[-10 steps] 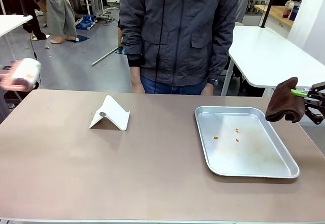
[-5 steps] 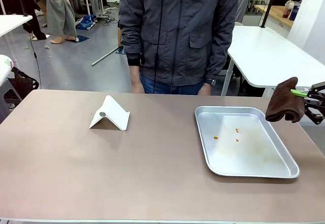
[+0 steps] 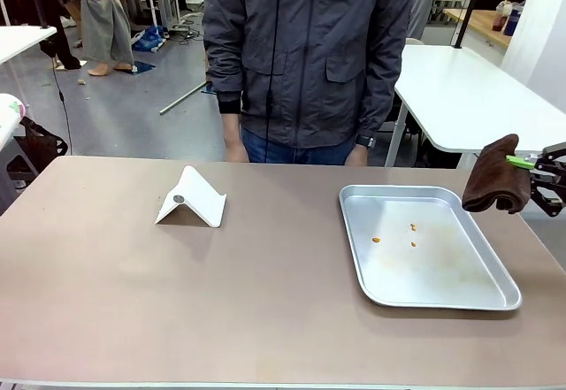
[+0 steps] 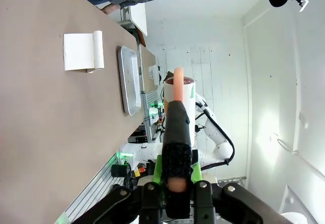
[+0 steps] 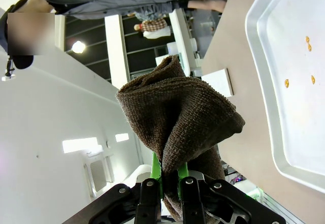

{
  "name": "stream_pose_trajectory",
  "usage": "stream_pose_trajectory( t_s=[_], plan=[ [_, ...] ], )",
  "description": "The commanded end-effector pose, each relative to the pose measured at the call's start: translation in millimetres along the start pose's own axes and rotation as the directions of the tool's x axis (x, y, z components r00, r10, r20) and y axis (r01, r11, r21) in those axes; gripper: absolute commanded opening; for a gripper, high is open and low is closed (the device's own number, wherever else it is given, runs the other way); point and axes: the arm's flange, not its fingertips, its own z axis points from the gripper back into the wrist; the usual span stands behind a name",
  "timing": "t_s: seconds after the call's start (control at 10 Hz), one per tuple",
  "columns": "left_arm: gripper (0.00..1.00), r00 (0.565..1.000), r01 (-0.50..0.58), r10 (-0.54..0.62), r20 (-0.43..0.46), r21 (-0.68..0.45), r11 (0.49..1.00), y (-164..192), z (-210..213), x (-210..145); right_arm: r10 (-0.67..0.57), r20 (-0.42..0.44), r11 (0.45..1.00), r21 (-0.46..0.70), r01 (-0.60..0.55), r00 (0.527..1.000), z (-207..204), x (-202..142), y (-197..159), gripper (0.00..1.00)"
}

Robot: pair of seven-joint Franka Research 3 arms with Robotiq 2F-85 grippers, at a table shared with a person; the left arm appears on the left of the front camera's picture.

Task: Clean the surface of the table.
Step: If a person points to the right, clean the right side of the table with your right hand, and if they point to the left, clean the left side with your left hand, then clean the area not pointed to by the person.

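Note:
The tan-brown table [image 3: 221, 293] stretches across the front view, with a person standing at its far edge. Off the table's right end my right gripper [image 3: 533, 169] is shut on a bunched brown cloth [image 3: 495, 178], held in the air beside the tray. The right wrist view shows the cloth [image 5: 177, 117] rising from the shut right gripper [image 5: 170, 183]. In the left wrist view my left gripper [image 4: 175, 193] is shut on the black-and-pink handle of a white roller [image 4: 177, 94], held away from the table [image 4: 35, 107].
A shiny metal tray [image 3: 442, 293] with three small orange crumbs [image 3: 412, 228] lies on the right half of the table. A white folded stand [image 3: 193, 200] sits left of centre. The person's hands [image 3: 237, 153] hang at the far edge. White tables stand beyond.
The roller in my left gripper has moved left, partly out past the front view's left edge. The right gripper and its cloth have stayed still.

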Motion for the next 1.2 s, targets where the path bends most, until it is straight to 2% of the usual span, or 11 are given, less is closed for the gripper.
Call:
stream_pose_trajectory(
  t_s=[0.0, 1.1],
  plan=[
    [0.22, 1.000, 0.000, 0.000, 0.003, -0.005, 1.000, -4.8, 0.8, -3.1, -0.001, -0.004, 1.000, 0.006, 0.001, 1.000, 0.2, -1.7, 4.3, 0.00],
    [0.22, 1.000, 0.000, 0.000, 0.003, -0.005, 1.000, -4.8, 0.8, -3.1, -0.001, -0.004, 1.000, 0.006, 0.001, 1.000, 0.2, -1.7, 4.3, 0.00]
  ],
)
